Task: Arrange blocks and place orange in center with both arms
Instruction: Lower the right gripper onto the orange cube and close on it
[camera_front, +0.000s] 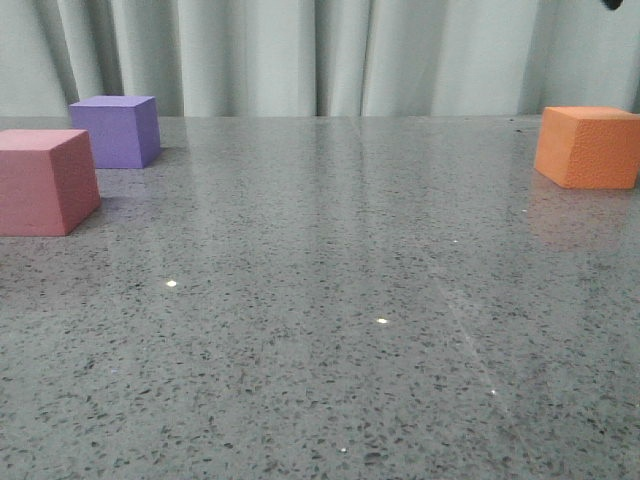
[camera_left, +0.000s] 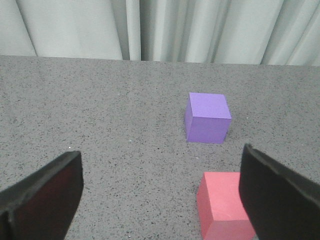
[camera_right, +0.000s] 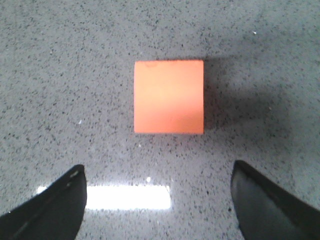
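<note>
The grey speckled tabletop (camera_front: 330, 330) ran back to a straight far edge against a pale pleated curtain (camera_front: 330, 55). In the front view its whole middle lay bare from the near edge to the far one, leaving wide room between the cubes. The pink-red cube (camera_front: 45, 182) sat at about 9 o'clock, cut off by the left border of the view. The purple cube (camera_front: 118, 130) stood just behind it toward 10 o'clock, near the far edge, the two close but apart. The orange cube (camera_front: 590, 146) sat alone at about 2 o'clock, close to the right border, well apart from the other two. Its faces were matte and finely pebbled, its edges square, and it rested flat on the tabletop. The left end effector (camera_left: 160, 200) was spread wide and held nothing. The pink-red cube (camera_left: 225, 205) lay just beside its right-hand finger (camera_left: 280, 200), with the purple cube (camera_left: 207, 118) beyond. The right end effector (camera_right: 160, 205) was likewise spread wide and empty, looking straight down. The orange cube (camera_right: 169, 96) lay ahead of the fingertips, clear of both fingers. A bright strip of light reflection (camera_right: 127, 197) lay on the tabletop between them.
</note>
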